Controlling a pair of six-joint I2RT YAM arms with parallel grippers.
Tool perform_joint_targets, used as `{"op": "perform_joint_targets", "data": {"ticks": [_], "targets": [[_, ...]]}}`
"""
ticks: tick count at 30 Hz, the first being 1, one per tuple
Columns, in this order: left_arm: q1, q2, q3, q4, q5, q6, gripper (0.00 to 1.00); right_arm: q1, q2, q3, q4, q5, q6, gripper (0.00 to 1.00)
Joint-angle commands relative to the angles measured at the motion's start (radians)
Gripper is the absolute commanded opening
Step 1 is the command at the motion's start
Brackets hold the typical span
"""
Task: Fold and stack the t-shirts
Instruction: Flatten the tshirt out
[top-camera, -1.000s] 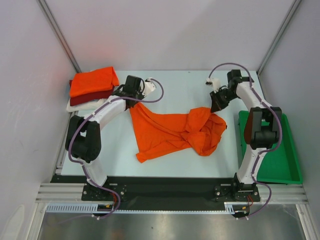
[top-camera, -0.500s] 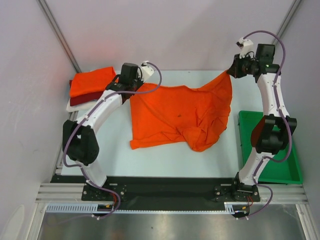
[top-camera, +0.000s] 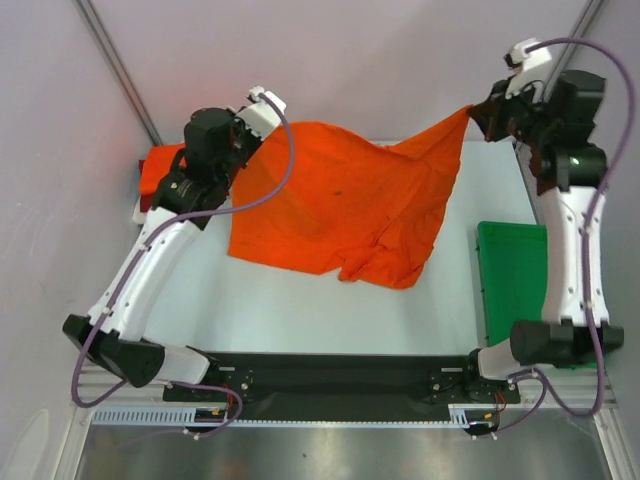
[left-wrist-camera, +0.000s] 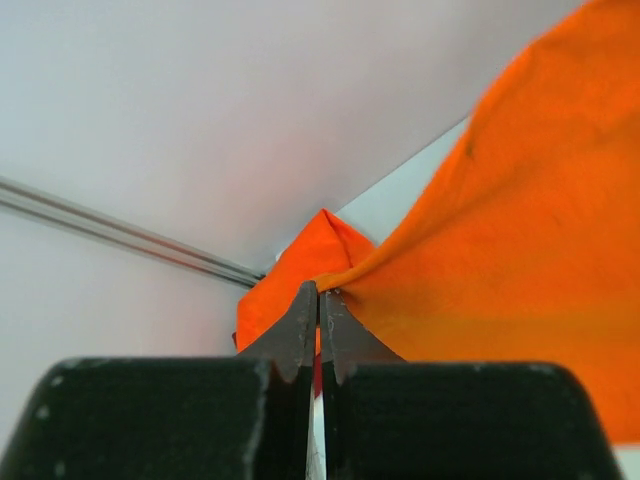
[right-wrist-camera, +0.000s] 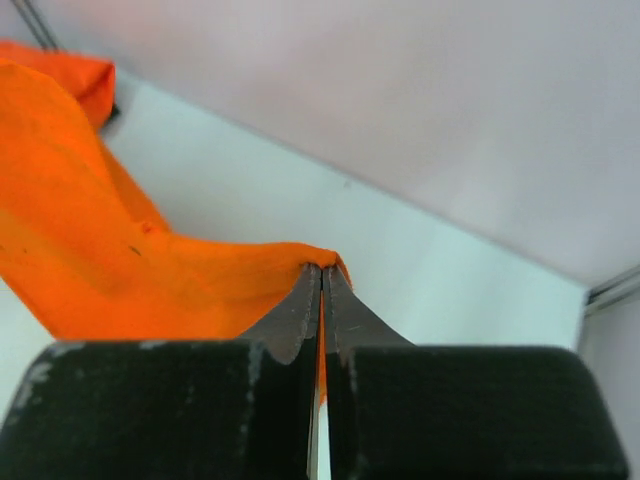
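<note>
Orange cloth is pinched in both pairs of jaws. The left jaws are pressed together on 1 corner of the orange t-shirt (top-camera: 350, 205) at the upper left of the top view, and the right jaws are clamped on the opposite corner at the upper right. Raised and held wide apart, the 2 grips stretch the top edge so the shirt hangs open, its crumpled lower part trailing on the bench (top-camera: 300, 310). This spread likely prepares it to be laid flat for folding. Another orange shirt (top-camera: 158, 172) lies partly hidden behind the left arm, and a green tray (top-camera: 510, 280) sits at the right.
</note>
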Motion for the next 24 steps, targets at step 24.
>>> {"op": "perform_joint_targets", "data": {"ticks": [24], "targets": [[0.030, -0.460, 0.293, -0.208, 0.170, 0.030, 0.00, -0.130, -0.535, 0.338, -0.093, 0.193, 0.065, 0.00]]}}
